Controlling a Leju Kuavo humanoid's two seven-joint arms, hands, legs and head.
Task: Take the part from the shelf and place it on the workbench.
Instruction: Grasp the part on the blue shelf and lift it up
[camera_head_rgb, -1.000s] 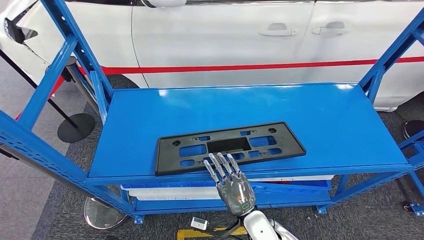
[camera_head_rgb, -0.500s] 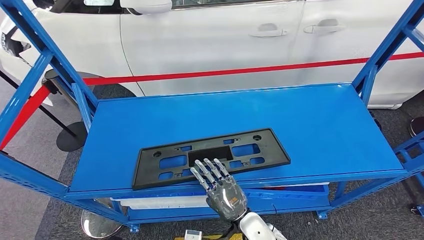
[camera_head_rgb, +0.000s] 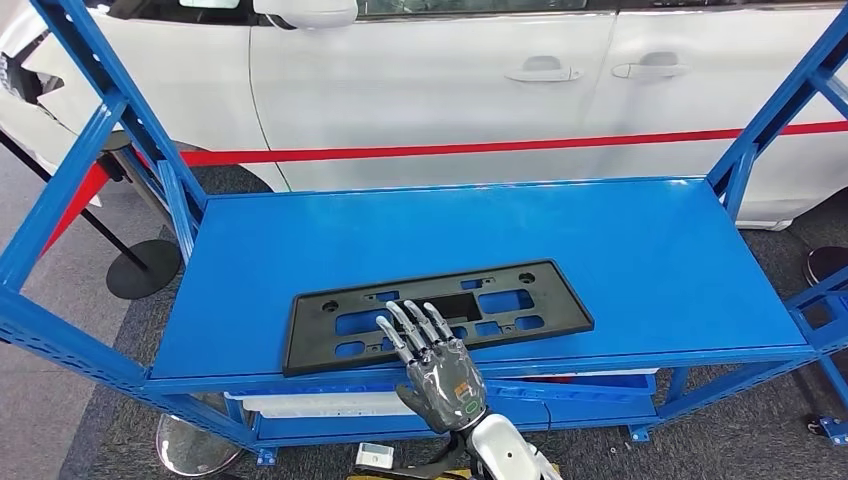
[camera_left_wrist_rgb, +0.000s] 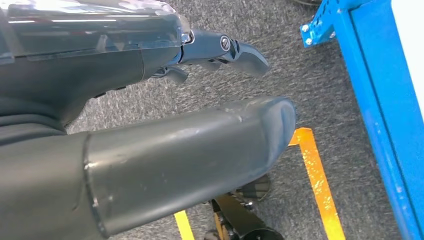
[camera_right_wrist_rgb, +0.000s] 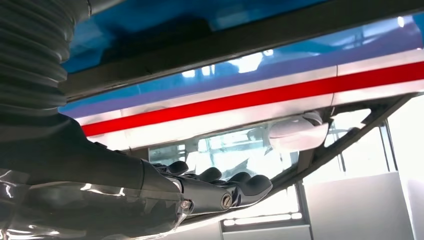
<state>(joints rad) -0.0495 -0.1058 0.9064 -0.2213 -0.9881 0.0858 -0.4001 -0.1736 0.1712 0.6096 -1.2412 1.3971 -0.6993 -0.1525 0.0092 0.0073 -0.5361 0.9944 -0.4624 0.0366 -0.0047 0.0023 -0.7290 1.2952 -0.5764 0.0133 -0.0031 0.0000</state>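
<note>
The part is a flat black plastic plate (camera_head_rgb: 556, 305) with several cutouts, lying near the front of the blue shelf top (camera_head_rgb: 620, 230). My right hand (camera_head_rgb: 440, 370) comes up from below the shelf's front edge. Its fingers (camera_head_rgb: 408, 325) are spread and straight, lying over the plate's near edge, and nothing is gripped. In the right wrist view the hand (camera_right_wrist_rgb: 215, 189) sits just under the dark plate edge (camera_right_wrist_rgb: 240, 42). My left hand (camera_left_wrist_rgb: 150, 100) hangs beside the shelf over the carpet, holding nothing.
A white car (camera_head_rgb: 450, 80) stands close behind the shelf, with a red stripe (camera_head_rgb: 450, 150) in front of it. Blue slanted uprights (camera_head_rgb: 110, 130) frame both ends. A round stand base (camera_head_rgb: 143, 268) sits at the left. A lower shelf (camera_head_rgb: 330, 405) holds a white item. Yellow floor tape (camera_left_wrist_rgb: 312, 170) runs beside the shelf foot.
The whole picture has shifted, so the camera moved. My right hand stays at the plate's near edge, its fingers now slightly further over it. The plate has not moved on the shelf.
</note>
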